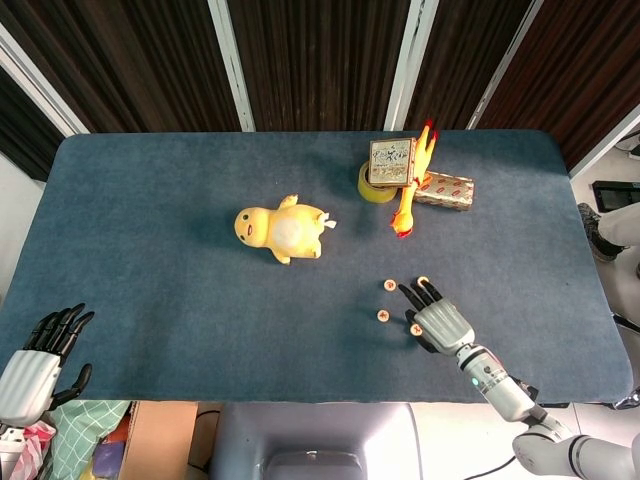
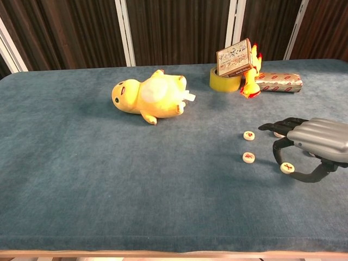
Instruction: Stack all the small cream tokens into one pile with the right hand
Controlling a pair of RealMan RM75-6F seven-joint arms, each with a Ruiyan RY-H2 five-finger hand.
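Tokens, small, cream and marked in red, lie loose near the front right part of the blue-covered counter (image 2: 81, 179): one token (image 2: 249, 135) sits furthest toward the middle, a second token (image 2: 248, 157) lies just in front of it, and a third token (image 2: 287, 168) rests beneath the right hand (image 2: 312, 142), between its curved thumb and fingers. A fourth token (image 1: 423, 281) peeks out at the fingertips in the head view. None is stacked on another. The right hand hovers low over this cluster, palm down, fingers spread and bent downward; whether it touches the third token cannot be told. The left hand (image 1: 38, 355) hangs off the front left corner of the counter, fingers apart, holding nothing. Toward the middle of the counter a yellow plush duck (image 2: 148, 98) lies on its back. Near the back right edge a roll of yellow tape (image 2: 224, 81) carries a small printed box (image 2: 235, 57) tilted on top of it, with a rubber chicken (image 1: 412, 180) lying alongside and a red-and-white wrapped bar (image 2: 278, 82) just beyond that, toward the right edge.
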